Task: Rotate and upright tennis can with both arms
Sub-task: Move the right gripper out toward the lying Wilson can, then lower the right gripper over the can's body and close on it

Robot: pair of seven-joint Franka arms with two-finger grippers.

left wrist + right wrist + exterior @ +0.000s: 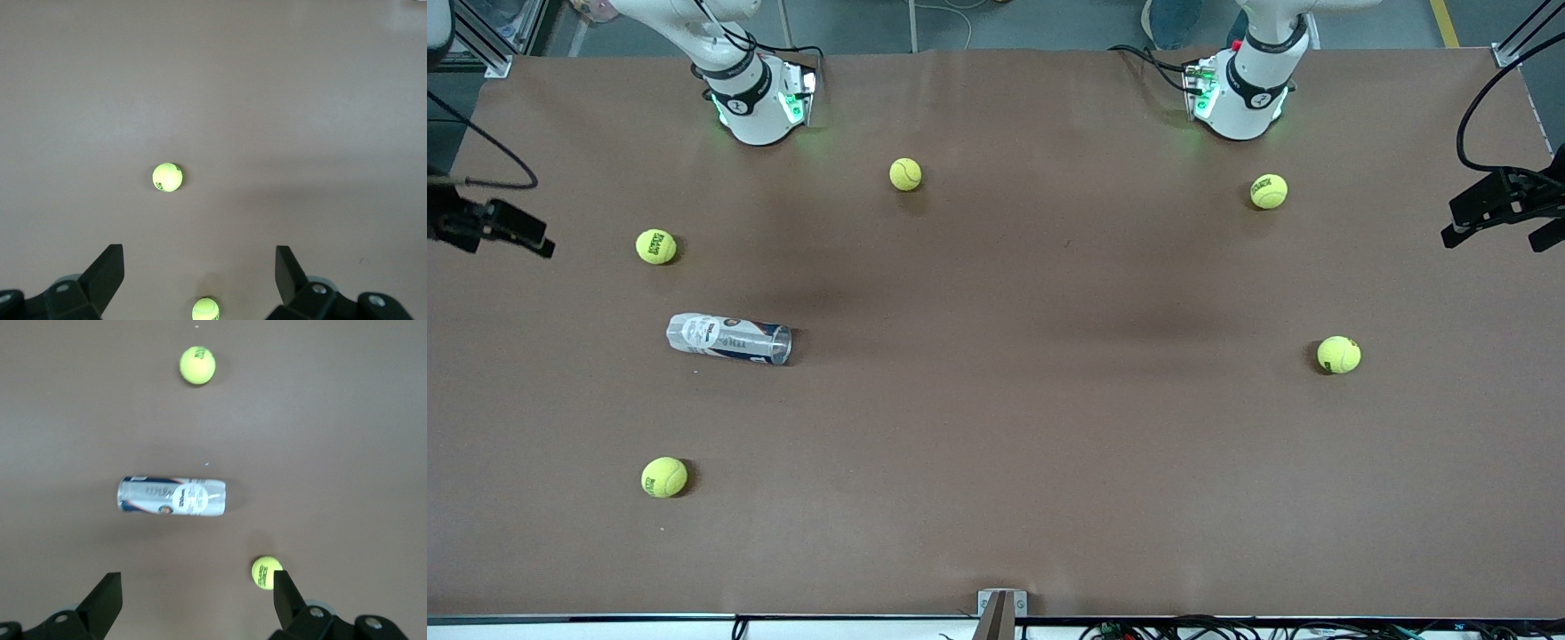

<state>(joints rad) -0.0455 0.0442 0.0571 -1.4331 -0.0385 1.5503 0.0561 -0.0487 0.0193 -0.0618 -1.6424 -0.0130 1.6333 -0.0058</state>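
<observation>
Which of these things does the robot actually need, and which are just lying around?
Needed:
- tennis can, lying on its side
- left hand, open, up high
- right hand, open, above the can

Lying about:
- five tennis balls, scattered on the table

Five tennis balls [656, 246]; one tennis can [728, 338]; two arms [740, 84].

Brown table [996, 427], matte surface. On it: one tennis can [728, 338] lying on its side toward the right arm's end; five yellow-green tennis balls, scattered well apart [656, 246] [664, 476] [905, 174] [1268, 191] [1338, 354]; two white arm bases [760, 107] [1240, 102].
</observation>
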